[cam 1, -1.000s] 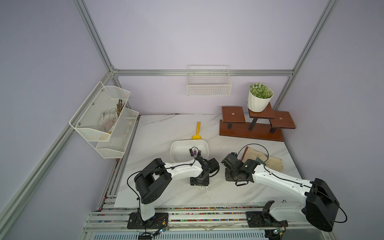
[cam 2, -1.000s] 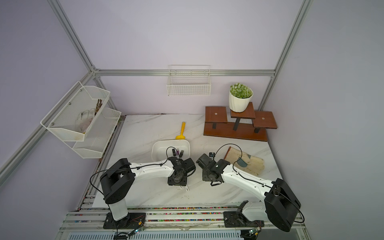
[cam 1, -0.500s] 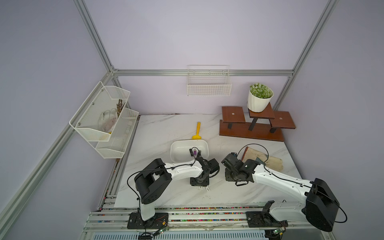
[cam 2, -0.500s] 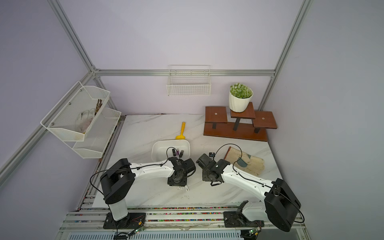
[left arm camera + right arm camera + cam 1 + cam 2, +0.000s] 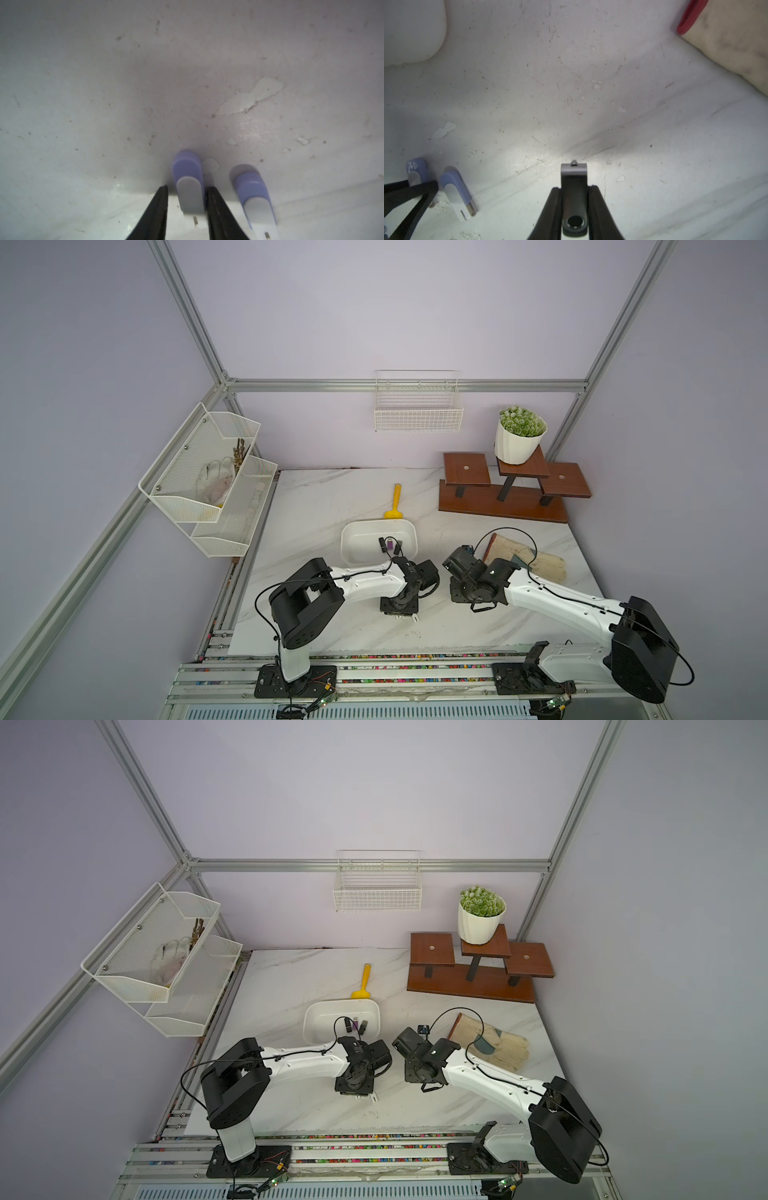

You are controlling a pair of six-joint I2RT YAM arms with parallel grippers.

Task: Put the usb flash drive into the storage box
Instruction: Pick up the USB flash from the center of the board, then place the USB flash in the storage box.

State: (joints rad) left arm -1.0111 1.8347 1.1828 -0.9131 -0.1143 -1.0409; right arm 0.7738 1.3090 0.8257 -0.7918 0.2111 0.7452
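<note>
Shallow white plastic storage box (image 5: 355, 545) sitting mid-table, three small drives (image 5: 390, 545) lying inside. Then left gripper (image 5: 187, 188) straddling lilac-and-grey plastic usb flash drive (image 5: 188, 172) lying on white marble table (image 5: 124, 83), jaws parted, not clamping yet. Second lilac drive (image 5: 252, 189) lying just beside. Then right gripper (image 5: 574, 188) clenching dark grey usb flash drive (image 5: 574, 199).

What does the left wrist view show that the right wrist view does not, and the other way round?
Only the left wrist view: up close, a thin gap between one left jaw and the purple flash drive that the left jaws stand around.
Only the right wrist view: the right jaws shut on a dark flash drive, a corner of the storage box, and a glove with a red edge.
Both: that purple drive, a second purple flash drive beside it, and the table.
</note>
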